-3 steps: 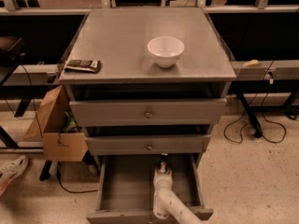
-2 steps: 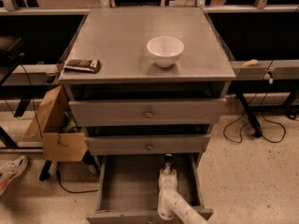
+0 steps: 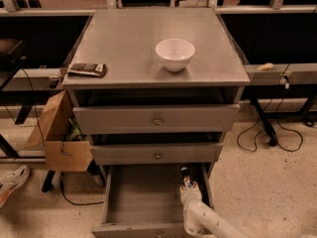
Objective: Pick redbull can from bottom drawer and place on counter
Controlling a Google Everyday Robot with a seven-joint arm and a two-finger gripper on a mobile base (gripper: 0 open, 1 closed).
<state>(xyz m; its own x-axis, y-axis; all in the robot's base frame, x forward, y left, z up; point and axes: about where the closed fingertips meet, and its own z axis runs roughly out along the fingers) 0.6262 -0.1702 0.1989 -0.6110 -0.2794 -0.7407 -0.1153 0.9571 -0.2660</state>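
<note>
Table [image 3: 124, 33]: white bowl [image 3: 175, 53] right of centre; dark packet [image 3: 87, 69] at front-left corner.
Bottom drawer [image 3: 138, 197]: open, plain grey floor.
Claw [image 3: 185, 175]: drawer's right rear corner, under middle drawer [image 3: 129, 153]; grip cannot be told.

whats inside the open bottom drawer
Plain grey floor in the wide grey bottom drawer, plus the gripper at its right rear. The back is hidden under the grey middle drawer.
</note>
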